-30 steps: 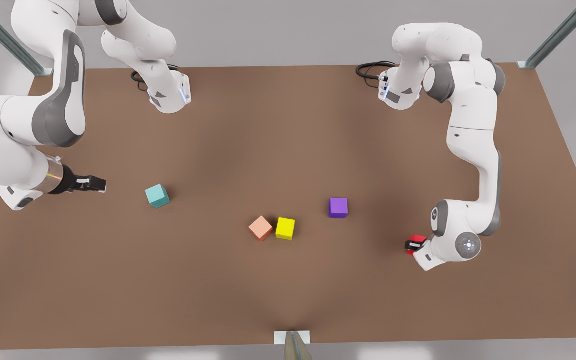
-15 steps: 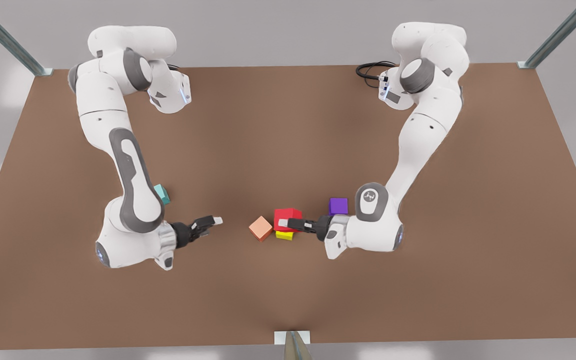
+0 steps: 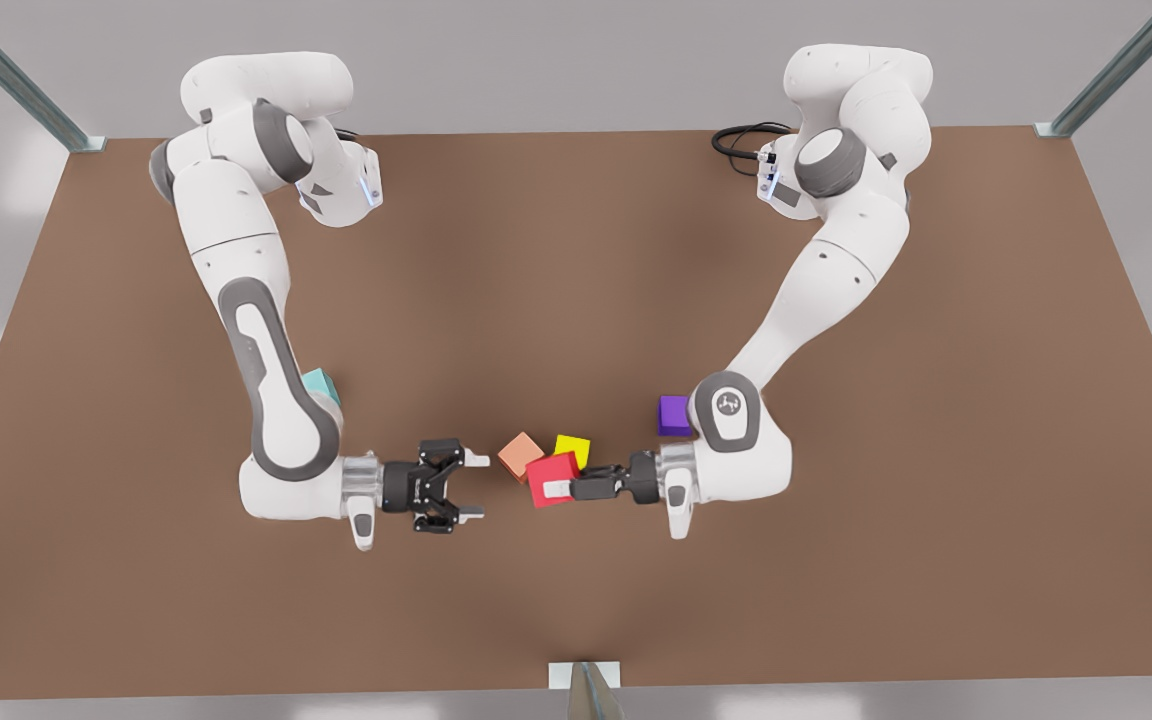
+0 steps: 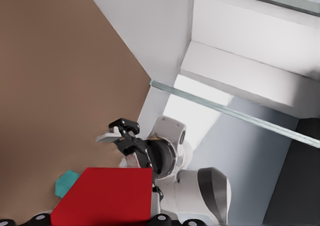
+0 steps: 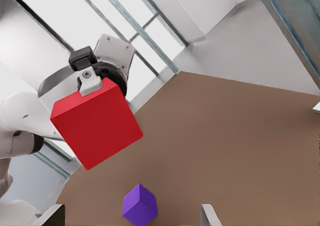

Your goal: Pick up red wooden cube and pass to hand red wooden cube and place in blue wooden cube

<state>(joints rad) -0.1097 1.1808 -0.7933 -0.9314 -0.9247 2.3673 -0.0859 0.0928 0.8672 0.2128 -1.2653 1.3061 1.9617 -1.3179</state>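
The left jaws are clamping the red cube [image 3: 551, 478] above the table [image 3: 576, 620]. The right jaws are gaping wide, facing it nearby. They should be closing squarely on its free faces before the left releases. The blue cube [image 3: 321, 383] is sitting behind the right arm.

Brown table [image 3: 836, 560] bears teal [image 3: 321, 385], purple [image 3: 673, 415], yellow [image 3: 573, 448], salmon cubes [image 3: 517, 454].

Red wooden cube [image 3: 551, 478] bright red; table [image 3: 576, 600] brown.
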